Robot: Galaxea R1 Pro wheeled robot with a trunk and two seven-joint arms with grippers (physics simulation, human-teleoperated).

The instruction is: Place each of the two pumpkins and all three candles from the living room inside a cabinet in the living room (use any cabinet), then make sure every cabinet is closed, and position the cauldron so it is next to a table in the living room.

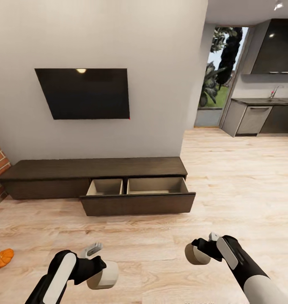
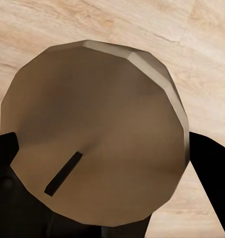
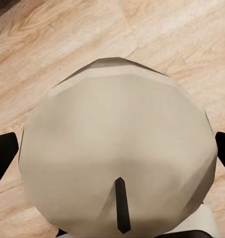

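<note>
Cabinet (image 1: 97, 183) stands against the wall below the television (image 1: 84, 93), its two right drawers pulled open. In front of the cabinet, the left pincer (image 1: 102, 270) grasps one candle (image 1: 105, 275) and the right pincer (image 1: 199, 250) grasps another candle (image 1: 195, 254). One pumpkin (image 1: 3, 258) lies on the floor (image 1: 228, 190), left of the cabinet's open drawers.

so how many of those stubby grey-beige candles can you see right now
2. One stubby grey-beige candle is held in the left gripper, the other candle in the right gripper, both above the wood floor. A third may be out of view.
</note>
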